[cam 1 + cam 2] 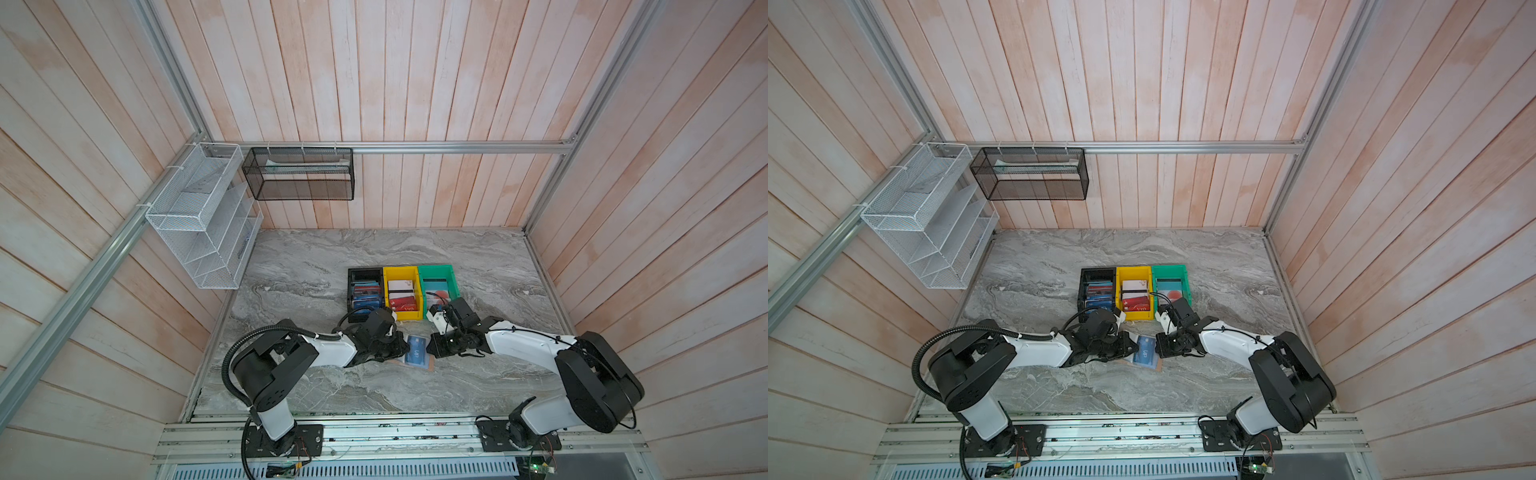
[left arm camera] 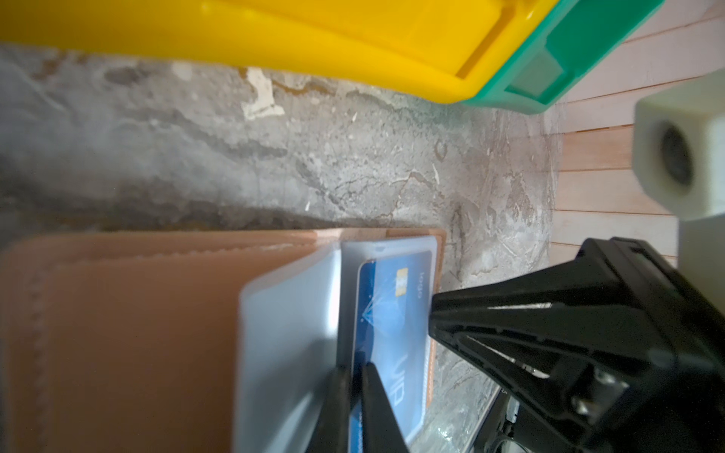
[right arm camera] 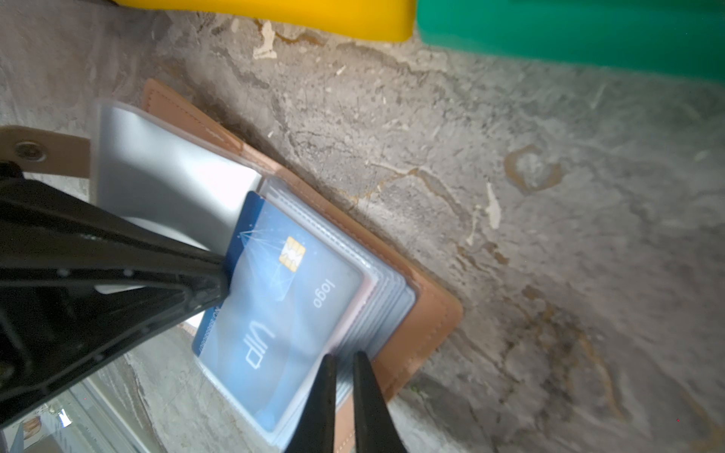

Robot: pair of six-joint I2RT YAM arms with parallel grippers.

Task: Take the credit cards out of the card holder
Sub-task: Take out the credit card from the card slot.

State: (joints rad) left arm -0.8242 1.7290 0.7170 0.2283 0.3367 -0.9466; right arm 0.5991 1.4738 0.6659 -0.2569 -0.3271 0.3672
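Slippage is worrying me, since my left gripper (image 2: 354, 376) is pinching only the edge of the blue card (image 2: 392, 310) while my right gripper (image 3: 344, 362) is part open around the card holder (image 3: 429, 325).

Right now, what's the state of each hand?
Left hand: closed on the blue VIP card.
Right hand: part open around the card holder, at its edge.

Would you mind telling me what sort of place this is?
Probably a robot test booth styled as a home office: plank-panelled walls on an aluminium frame, a marble-look tabletop, a mesh wall organiser.
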